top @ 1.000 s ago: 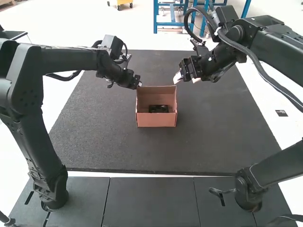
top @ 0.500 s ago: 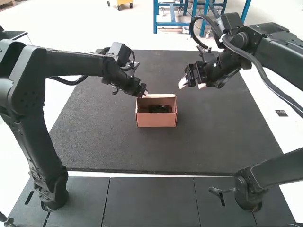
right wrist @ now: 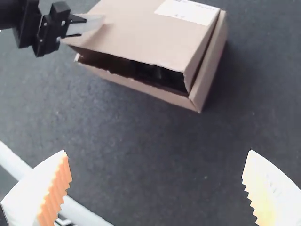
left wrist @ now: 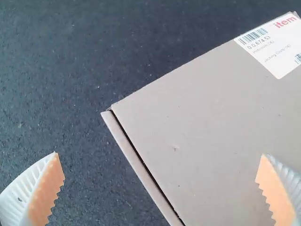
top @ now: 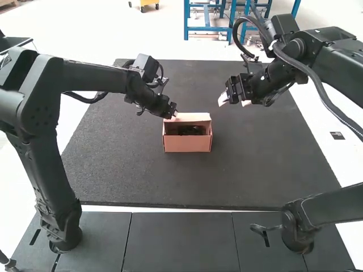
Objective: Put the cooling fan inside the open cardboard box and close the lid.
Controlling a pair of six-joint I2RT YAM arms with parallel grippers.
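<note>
**Fan inside the box, lid only about half lowered**

The cardboard box [top: 187,139] stood on the black mat [top: 113,158] that covered the middle of the table [top: 343,156]. Its lid [right wrist: 141,33], which carried a white label [right wrist: 187,10], was only about half lowered over the box. A wide gap remained along one long side, where the lid's edge sat well above the wall. Through that gap the cooling fan [right wrist: 151,72] showed as a dark shape inside the box, and little more of it could be made out.

The left end effector [top: 172,113] was at the box's far left corner, just over the lid. Its white ribbed fingers [left wrist: 40,193] with orange pads stood wide apart and clamped on nothing, with the lid's corner lying below the space between them. In the right wrist view one of these fingers lay against the lid at that corner, though it was hard to tell how firmly it touched.

The right end effector [top: 232,101] hung to the right of the box and beyond its far edge, raised above the mat and well apart from the cardboard. Its fingers [right wrist: 44,193] were likewise spread wide, with nothing held between them
</note>
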